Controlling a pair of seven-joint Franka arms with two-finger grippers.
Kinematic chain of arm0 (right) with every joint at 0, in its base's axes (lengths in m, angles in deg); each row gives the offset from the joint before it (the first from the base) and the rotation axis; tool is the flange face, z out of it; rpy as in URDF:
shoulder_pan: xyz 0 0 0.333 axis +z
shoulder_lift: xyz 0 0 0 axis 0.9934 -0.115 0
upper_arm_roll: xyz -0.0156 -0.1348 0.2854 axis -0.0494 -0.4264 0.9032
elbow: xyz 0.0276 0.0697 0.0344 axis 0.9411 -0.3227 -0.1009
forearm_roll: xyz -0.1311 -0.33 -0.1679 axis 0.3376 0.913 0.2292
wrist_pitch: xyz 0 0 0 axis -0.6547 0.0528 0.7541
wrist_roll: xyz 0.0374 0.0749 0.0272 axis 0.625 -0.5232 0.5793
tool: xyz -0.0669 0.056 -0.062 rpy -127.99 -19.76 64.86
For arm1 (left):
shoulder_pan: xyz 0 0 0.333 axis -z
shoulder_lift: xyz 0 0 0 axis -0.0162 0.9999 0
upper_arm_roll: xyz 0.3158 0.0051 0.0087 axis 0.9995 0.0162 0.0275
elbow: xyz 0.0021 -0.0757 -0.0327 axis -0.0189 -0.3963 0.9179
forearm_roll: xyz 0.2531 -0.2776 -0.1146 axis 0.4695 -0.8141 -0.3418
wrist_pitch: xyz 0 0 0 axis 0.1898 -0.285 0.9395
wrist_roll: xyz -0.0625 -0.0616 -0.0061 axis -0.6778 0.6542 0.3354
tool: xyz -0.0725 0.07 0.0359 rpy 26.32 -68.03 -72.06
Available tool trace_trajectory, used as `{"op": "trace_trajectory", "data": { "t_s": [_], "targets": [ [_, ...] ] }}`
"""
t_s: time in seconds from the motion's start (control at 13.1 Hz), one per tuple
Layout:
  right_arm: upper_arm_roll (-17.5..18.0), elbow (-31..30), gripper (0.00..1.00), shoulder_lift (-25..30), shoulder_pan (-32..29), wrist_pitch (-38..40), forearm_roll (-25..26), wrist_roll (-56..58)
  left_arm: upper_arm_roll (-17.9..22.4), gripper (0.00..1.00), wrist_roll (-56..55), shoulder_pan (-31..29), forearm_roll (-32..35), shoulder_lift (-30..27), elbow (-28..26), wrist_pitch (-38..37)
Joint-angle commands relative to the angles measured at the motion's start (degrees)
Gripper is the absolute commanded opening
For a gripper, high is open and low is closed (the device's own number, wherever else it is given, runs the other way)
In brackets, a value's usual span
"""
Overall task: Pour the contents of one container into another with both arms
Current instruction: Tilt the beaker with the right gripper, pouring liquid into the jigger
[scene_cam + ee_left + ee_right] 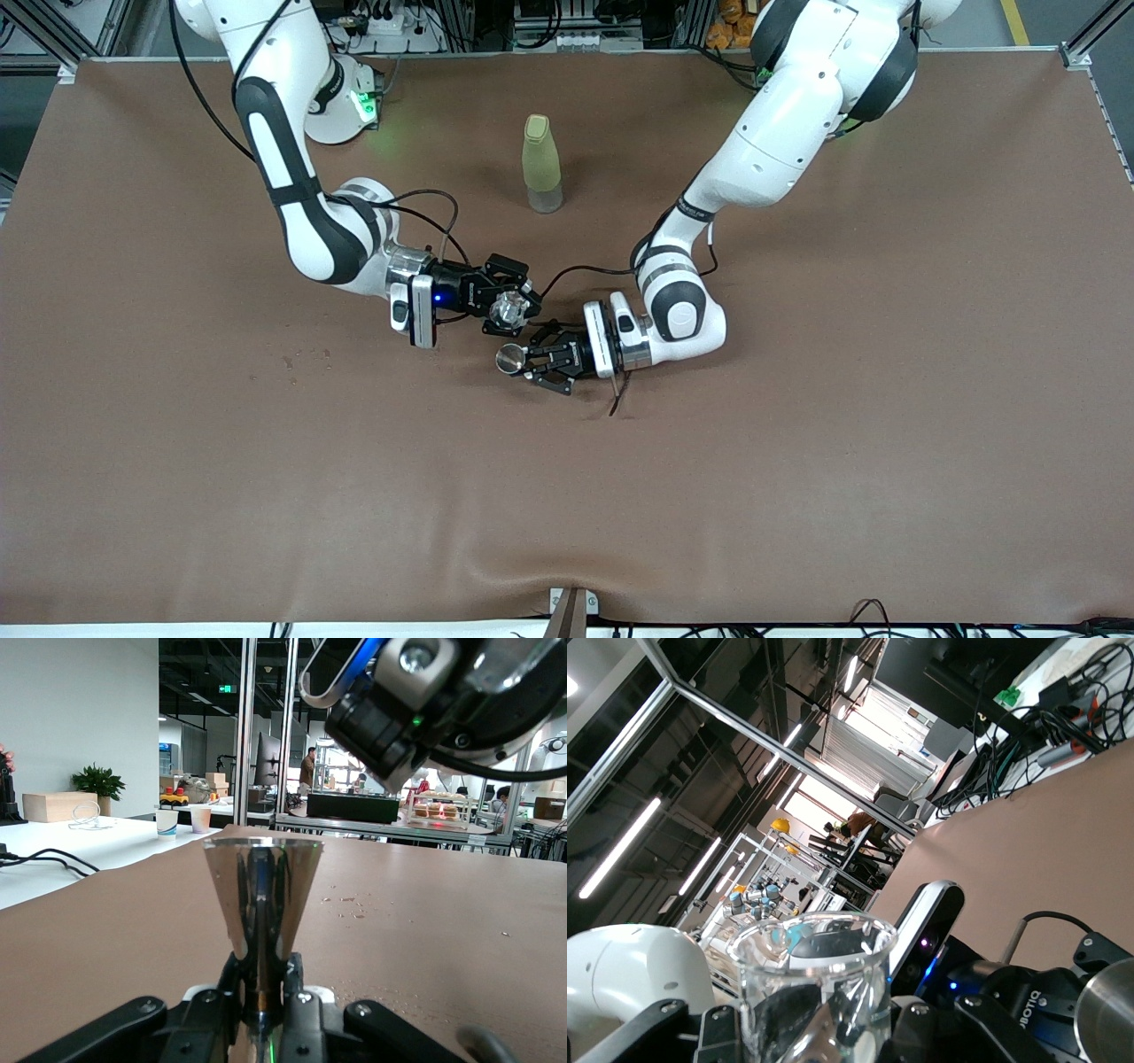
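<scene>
While the right tool clamps the fragile, slippery glass cup by its sides, the left tool grips the stiff, light jigger at its waist.

Brown table, white wall, ceiling striplights

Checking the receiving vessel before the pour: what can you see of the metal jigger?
The jigger is small, silver and shiny, a flared cone narrowing to a slim waist. It stands upright with its round mouth up, waist clamped by the left hand, lifted above the brown table. The tilted glass cup is just above and beside it, apart.
</scene>
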Motion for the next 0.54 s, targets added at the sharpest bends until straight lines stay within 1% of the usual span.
{"op": "trace_trajectory", "data": {
  "t_s": [0.0,0.31,0.46],
  "targets": [
    [-0.32,-0.05,0.00,0.70,0.90,-0.27,-1.53,-3.76,-0.50,0.00,1.50,-0.16,-0.73,-1.11,-1.26,0.02],
    [-0.32,-0.05,0.00,0.70,1.07,-0.71,-1.53,-6.05,-0.42,0.00,3.25,-0.60,-0.73,-1.20,-3.02,-3.76],
    [-0.32,-0.05,0.00,0.70,1.25,-0.80,-1.53,-8.59,-0.50,0.00,3.34,-0.77,-0.73,-1.20,-3.02,-3.76]
  ]
}}
